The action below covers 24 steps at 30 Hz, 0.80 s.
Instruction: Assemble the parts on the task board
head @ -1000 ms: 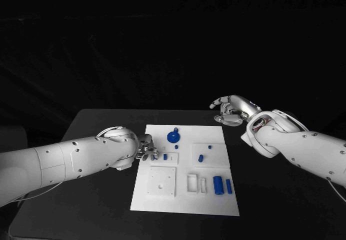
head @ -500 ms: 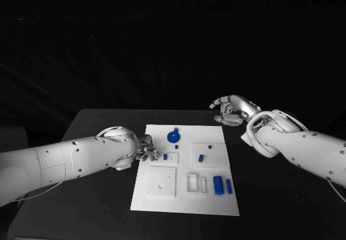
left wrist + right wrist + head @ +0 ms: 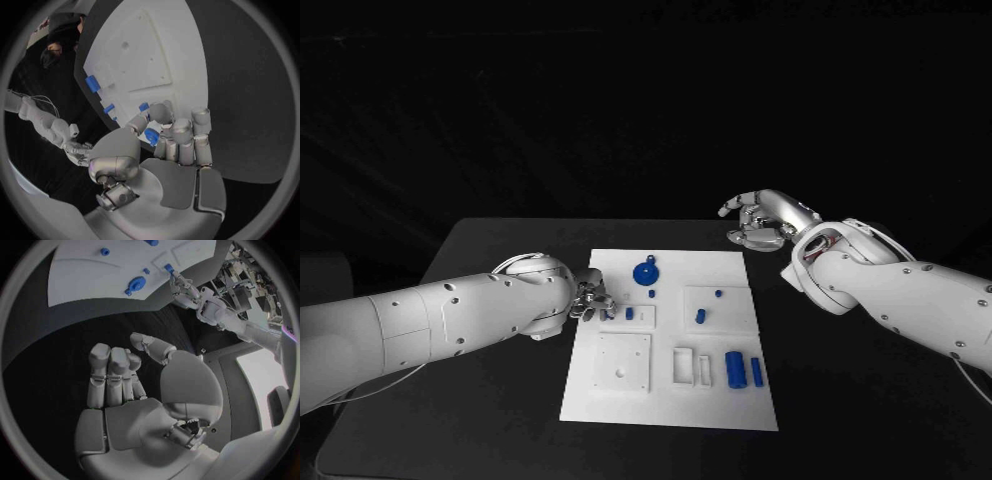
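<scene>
White rectangular task board (image 3: 668, 400) lying flat in the middle of the black surface (image 3: 488, 250), long side running away from the robot. Raised square plate (image 3: 625, 362) with small holes at the near left, open rectangular frames (image 3: 687, 366) beside it. Blue parts scattered over it: round disc with a small tab (image 3: 646, 271) near the far edge, thick cylinder (image 3: 734, 368) and thinner rod (image 3: 757, 373) lying side by side at the near right, short pegs (image 3: 702, 317) in the square recesses mid-board. Left robot hand (image 3: 169, 142) at the board's left edge, fingers curled together and pinching a small blue part (image 3: 151, 136) against the thumb. Right robot hand (image 3: 134, 385) off the board, above the surface past its far right corner, fingers loosely curled and apart, holding nothing.
</scene>
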Each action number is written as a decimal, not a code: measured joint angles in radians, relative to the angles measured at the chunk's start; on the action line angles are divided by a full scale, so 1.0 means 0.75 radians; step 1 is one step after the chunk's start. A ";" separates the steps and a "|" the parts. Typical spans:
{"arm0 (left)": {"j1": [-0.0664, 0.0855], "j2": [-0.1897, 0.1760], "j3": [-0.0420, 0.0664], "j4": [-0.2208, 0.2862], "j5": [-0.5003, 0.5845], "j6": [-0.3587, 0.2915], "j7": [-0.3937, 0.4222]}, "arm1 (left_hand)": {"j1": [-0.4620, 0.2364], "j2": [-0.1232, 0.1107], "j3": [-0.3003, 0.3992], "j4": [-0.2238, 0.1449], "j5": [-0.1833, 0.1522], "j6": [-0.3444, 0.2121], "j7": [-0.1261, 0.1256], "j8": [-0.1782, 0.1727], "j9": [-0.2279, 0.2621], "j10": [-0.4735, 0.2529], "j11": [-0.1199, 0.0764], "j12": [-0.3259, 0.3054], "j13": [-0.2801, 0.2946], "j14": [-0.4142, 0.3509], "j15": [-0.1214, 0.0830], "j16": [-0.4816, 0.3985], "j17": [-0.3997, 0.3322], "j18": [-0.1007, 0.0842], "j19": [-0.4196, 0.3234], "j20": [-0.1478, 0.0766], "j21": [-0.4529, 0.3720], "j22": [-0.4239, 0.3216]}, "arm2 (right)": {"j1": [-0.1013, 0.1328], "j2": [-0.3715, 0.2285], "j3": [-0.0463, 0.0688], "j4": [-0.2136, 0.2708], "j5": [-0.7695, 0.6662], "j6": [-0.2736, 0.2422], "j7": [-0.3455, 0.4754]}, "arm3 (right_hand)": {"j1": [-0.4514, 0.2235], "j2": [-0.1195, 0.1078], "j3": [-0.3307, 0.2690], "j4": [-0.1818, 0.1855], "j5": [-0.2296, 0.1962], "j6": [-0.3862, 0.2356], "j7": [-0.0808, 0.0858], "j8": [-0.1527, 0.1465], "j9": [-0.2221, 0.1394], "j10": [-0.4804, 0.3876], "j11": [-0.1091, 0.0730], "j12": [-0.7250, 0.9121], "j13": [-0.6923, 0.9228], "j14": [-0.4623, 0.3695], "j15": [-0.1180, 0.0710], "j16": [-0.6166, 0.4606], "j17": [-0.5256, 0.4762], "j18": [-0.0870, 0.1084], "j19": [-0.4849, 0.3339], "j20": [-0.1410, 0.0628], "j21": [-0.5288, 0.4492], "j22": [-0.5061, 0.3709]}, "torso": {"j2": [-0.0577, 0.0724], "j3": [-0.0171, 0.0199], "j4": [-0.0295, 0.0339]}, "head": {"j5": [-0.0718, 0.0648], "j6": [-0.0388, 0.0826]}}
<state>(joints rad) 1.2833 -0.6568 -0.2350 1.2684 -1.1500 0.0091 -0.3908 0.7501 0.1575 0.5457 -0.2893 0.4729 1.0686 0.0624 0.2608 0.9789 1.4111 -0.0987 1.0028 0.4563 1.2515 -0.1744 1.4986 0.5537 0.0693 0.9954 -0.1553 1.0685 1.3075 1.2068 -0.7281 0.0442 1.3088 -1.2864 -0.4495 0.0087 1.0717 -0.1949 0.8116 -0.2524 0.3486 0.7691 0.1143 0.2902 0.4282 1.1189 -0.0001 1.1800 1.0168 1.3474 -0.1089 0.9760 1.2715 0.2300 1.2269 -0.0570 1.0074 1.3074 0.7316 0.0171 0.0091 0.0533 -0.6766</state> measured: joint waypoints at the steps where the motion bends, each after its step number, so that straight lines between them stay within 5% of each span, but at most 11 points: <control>1: 0.000 -0.001 0.000 0.001 0.000 -0.002 0.001 | 0.000 0.000 0.000 0.000 -0.002 0.000 0.000 0.000 0.000 0.000 0.000 0.000 0.000 0.000 0.000 0.000 0.000 0.000 0.000 0.000 0.000 0.000 | 0.000 0.000 0.000 0.000 0.000 0.000 0.000 | 0.000 0.000 0.000 0.000 0.000 0.000 0.000 0.000 0.000 0.000 0.000 0.000 0.000 0.000 0.000 0.000 0.000 0.000 0.000 0.000 0.000 0.000 | 0.000 0.0000 0.0000 | 0.000 -0.001; 24: -0.008 -0.014 -0.003 0.020 -0.001 -0.054 0.014 | 0.002 -0.002 0.003 0.002 -0.008 0.000 0.000 -0.008 -0.002 0.000 0.000 0.005 -0.003 0.000 -0.001 0.000 0.000 0.000 0.000 0.000 0.000 0.000 | 0.000 -0.001 0.000 -0.001 0.002 0.000 0.000 | 0.000 0.000 0.000 0.000 0.000 0.000 0.000 0.000 0.000 0.000 0.000 0.000 0.002 0.000 0.000 0.000 -0.001 0.000 -0.002 0.003 -0.001 0.000 | -0.001 0.0009 0.0015 | 0.000 -0.001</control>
<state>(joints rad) 1.2775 -0.6673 -0.2371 1.2838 -1.1506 -0.0312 -0.3801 0.7515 0.1562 0.5481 -0.2877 0.4668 1.0688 0.0625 0.2549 0.9771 1.4110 -0.0987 1.0067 0.4542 1.2512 -0.1748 1.4985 0.5534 0.0693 0.9954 -0.1553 1.0685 1.3078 1.2068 -0.7292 0.0442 1.3084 -1.2849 -0.4492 0.0088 1.0717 -0.1949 0.8116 -0.2524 0.3486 0.7691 0.1141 0.2901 0.4280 1.1189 -0.0001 1.1801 1.0181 1.3474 -0.1089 0.9760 1.2706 0.2301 1.2254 -0.0551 1.0068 1.3073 0.7307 0.0177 0.0103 0.0531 -0.6775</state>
